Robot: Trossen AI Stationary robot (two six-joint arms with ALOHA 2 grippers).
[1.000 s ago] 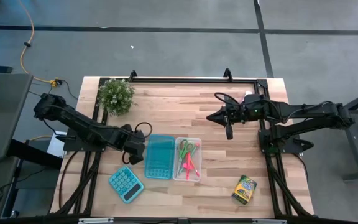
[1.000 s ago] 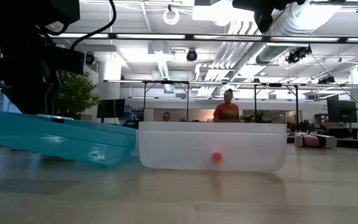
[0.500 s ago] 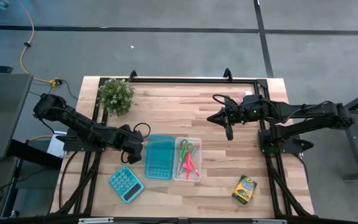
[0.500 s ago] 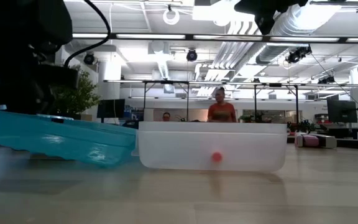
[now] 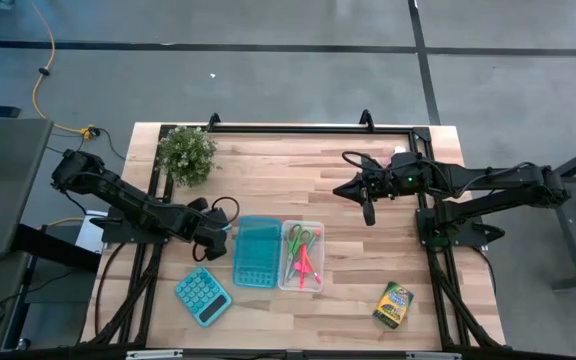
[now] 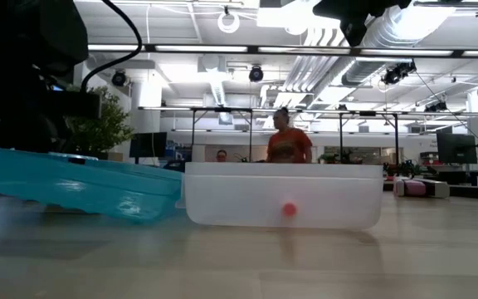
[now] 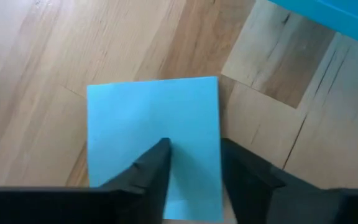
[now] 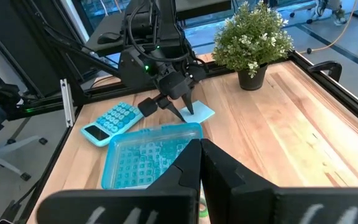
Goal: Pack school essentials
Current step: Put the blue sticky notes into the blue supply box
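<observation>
Showing matt paper on note pad (image 7: 153,134), lying on pale grained wood table (image 7: 55,56); beside it, glossy translucent teal plastic lid (image 6: 85,181).

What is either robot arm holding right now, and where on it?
Left end effector straddles the light-blue note pad's edge on the table; a grip cannot be told. Right end effector is shut, empty.

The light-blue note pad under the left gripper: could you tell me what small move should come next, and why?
Probably finish closing the left gripper on the light-blue note pad, then lift. The pad lies flat on the wood beside the teal lid, outside the clear box, and the gripper fingers are down at its edge with a gap between them. The right gripper waits shut, farther back.
</observation>
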